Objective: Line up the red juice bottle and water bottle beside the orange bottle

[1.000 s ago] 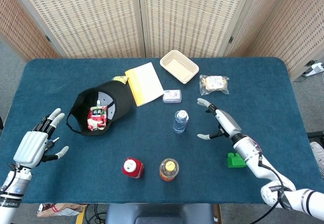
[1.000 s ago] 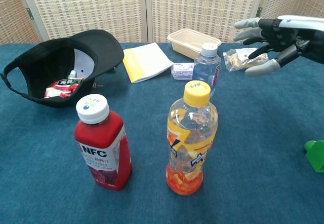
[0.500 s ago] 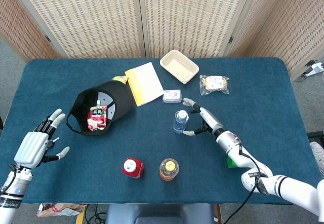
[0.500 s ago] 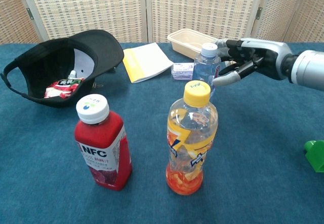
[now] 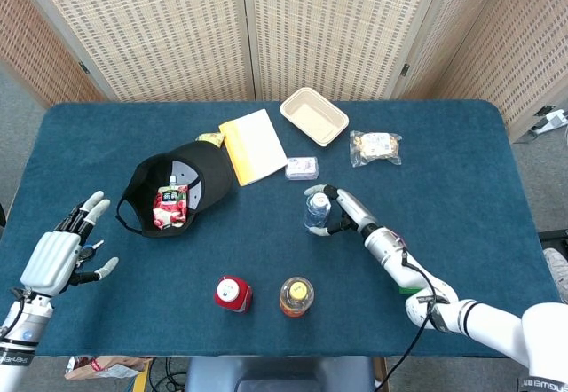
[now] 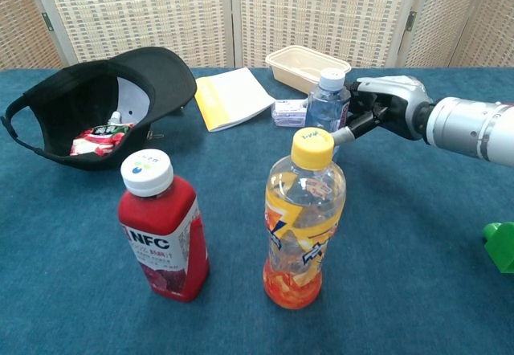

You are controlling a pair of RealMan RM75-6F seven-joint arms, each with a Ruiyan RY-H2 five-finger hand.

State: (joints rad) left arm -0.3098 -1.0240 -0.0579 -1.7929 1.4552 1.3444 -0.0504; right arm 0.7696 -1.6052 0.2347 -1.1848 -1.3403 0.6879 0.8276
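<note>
Biggest risk here: knocking the water bottle over. Tall, light, clear plastic, and gripped from the side around the middle, so a loose hold or a quick drag could tip it or let it slip. Could also bump the orange bottle when coming in next to it, not much room there. Right hand wrapped partway round the water bottle, fingers touching it, looks like a grip but hard to say how firm. Left hand spread wide, holding nothing, hovering by the table edge. Red bottle already beside the orange one.
</note>
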